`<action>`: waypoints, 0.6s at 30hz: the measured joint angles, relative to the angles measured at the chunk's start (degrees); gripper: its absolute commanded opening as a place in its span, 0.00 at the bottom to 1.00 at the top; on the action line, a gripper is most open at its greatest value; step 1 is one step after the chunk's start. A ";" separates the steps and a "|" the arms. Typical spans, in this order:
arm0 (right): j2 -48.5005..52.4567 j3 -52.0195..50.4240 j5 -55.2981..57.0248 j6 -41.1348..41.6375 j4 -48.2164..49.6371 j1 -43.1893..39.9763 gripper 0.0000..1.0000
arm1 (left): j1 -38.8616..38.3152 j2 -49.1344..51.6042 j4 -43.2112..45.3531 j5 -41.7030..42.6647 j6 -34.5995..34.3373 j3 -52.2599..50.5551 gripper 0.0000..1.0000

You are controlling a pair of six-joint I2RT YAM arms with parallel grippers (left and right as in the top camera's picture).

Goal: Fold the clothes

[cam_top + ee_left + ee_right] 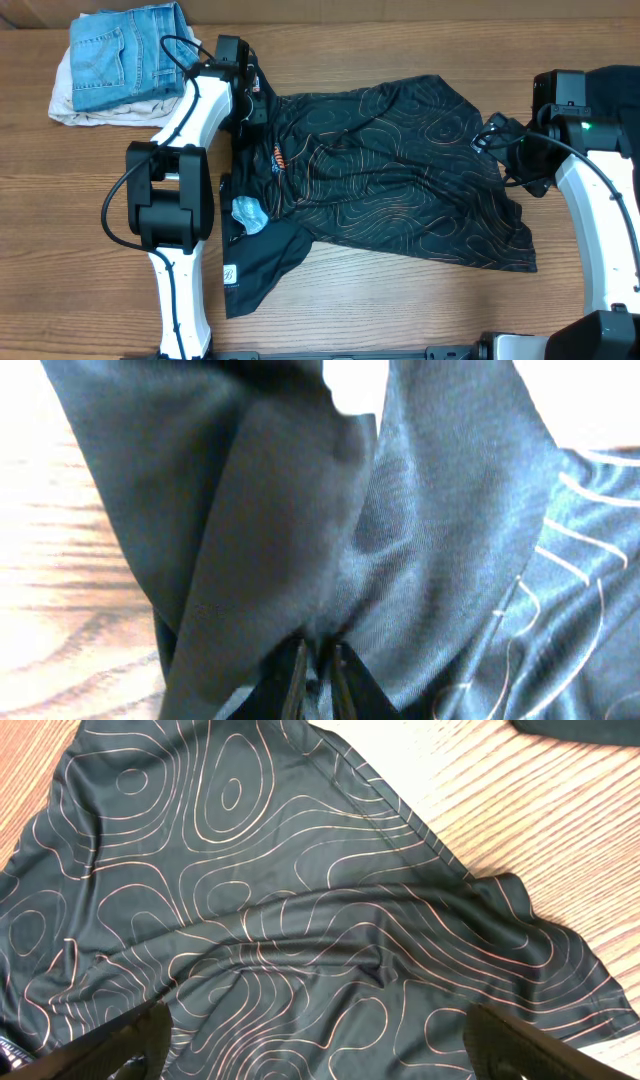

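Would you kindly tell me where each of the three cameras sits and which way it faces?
Overhead: above the table, looking straight down on the jersey and jeans; the left arm and right arm show.
Left wrist: on the left arm, looking along the left claw, which pinches dark jersey fabric.
Right wrist: on the right arm, looking down past the open right claw at the jersey's contour lines.
Shared: the jersey appears in all three.

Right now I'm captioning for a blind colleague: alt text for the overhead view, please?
A black jersey with orange contour lines lies spread, rumpled, on a wooden table. The left gripper sits at its upper left edge, the right gripper at its right edge; folded jeans lie in the picture's top left corner.
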 measured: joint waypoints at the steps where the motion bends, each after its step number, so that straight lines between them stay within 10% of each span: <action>1: 0.00 0.00 0.02 -0.04 0.15 0.00 0.96 | 0.00 0.02 0.28 -0.35 -0.02 0.00 0.11; 18: 0.02 0.00 0.04 -0.55 0.76 0.00 0.85 | 1.14 3.02 7.85 -6.32 0.00 1.90 0.11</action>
